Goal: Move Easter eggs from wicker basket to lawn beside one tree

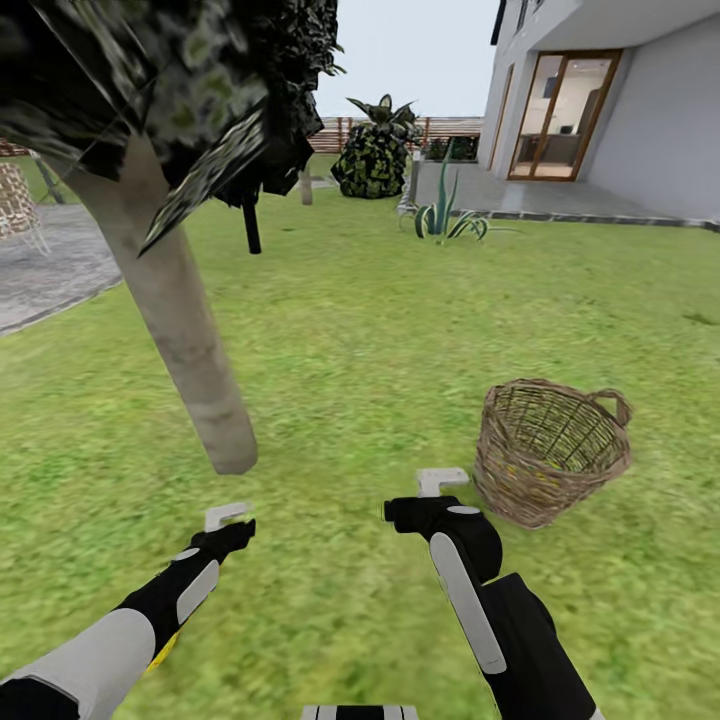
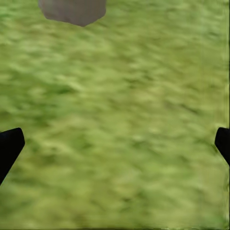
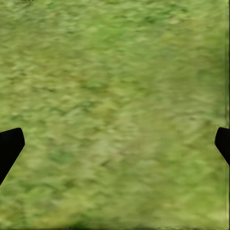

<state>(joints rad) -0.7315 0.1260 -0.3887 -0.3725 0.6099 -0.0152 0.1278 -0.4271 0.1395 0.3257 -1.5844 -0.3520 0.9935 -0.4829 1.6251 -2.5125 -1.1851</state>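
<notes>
My end effectors — left [image 1: 228, 517], right [image 1: 440, 483] — both spread empty, poised between tree [image 1: 185, 340] and wicker basket [image 1: 552, 450] for ferrying.

— What covers the ground?
— Green grass [image 1: 380, 300], patchy, all over the middle and bottom of the picture.
— What sits on it?
— A brown basket [image 1: 552, 450] at the lower right, tipped a little. A fat pale tree trunk [image 1: 180, 330] stands at the left. A spiky green plant [image 1: 445, 215] grows near the top.
</notes>
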